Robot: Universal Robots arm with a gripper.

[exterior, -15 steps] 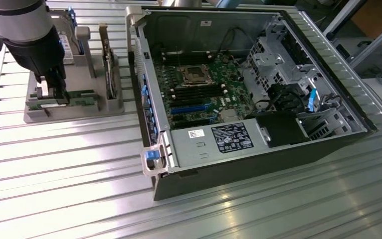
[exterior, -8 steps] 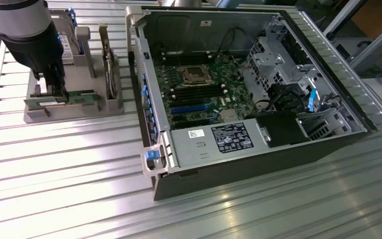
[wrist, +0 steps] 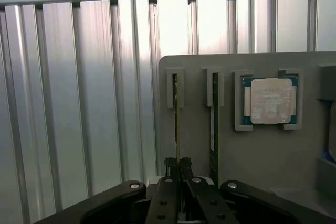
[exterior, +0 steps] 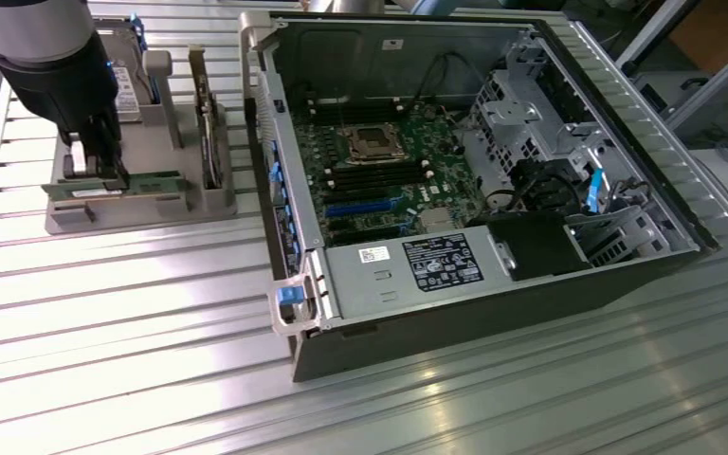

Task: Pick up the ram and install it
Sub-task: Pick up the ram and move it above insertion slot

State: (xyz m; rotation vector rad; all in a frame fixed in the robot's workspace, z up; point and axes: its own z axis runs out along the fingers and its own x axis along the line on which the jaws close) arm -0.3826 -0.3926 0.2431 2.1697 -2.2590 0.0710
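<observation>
1. Gripping the ram (wrist: 177,119) along its upper edge, my gripper (wrist: 179,162) is clamped on it; it stands edgewise in the slot nearest the gray holder (wrist: 262,156) edge.
2. I judge it light, stiff, thin and fragile; grip bare board, not chips.

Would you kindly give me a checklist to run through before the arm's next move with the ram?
1. Gripper shut on the ram, pinching its edge: ok.
2. Ram out of the grey holder: not ok, it sits in its slot.
3. Neighbouring stick apart from the gripper: ok.
4. Computer case open, memory slots exposed: ok.
5. Slot latches open: cannot tell.
</observation>
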